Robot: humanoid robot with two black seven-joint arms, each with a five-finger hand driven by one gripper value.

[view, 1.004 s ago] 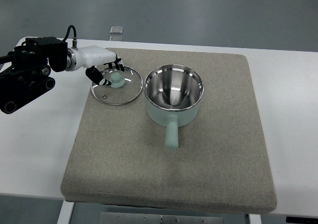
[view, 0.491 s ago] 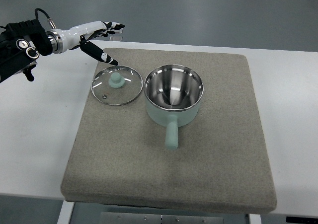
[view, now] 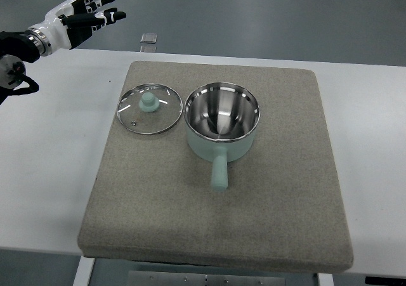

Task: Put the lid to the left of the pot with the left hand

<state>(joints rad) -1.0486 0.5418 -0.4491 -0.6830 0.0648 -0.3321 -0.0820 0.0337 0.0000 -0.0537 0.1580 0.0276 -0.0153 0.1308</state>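
Left hand (view: 81,14), fingers spread and empty, hangs upper left; lid (view: 150,108) lies lower right, flat beside pot (view: 221,121).

The left hand (view: 79,12) was white with black finger joints and tips; behind it sat a silver wrist ring and black forearm.

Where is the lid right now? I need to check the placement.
In the top view the lid lies flat on the grey mat, just left of the pot, its rim close beside the pot's.
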